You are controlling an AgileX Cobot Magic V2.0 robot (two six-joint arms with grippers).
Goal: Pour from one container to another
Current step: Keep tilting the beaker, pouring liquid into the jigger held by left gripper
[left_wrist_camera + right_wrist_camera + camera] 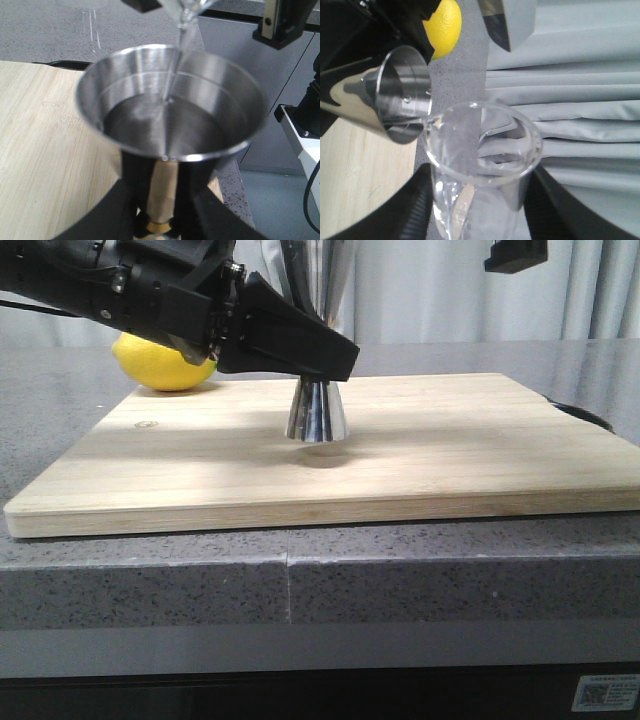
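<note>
Left hand (325,360) clamped on jigger (318,412); right hand (480,200) clamps beaker (480,165), tipped over jigger mouth.

Lemon (165,365), wooden cutting board (450,460), grey curtain (580,100)

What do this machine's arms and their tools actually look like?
Both are matte black. The left arm is bulky, with a thin black cable alongside, ending in a wedge-shaped left tool. The right tool has broad, smooth black fingers. No markings are readable.

Pale grey curtains (450,290) hang behind a speckled grey stone counter (400,570) under even light.
</note>
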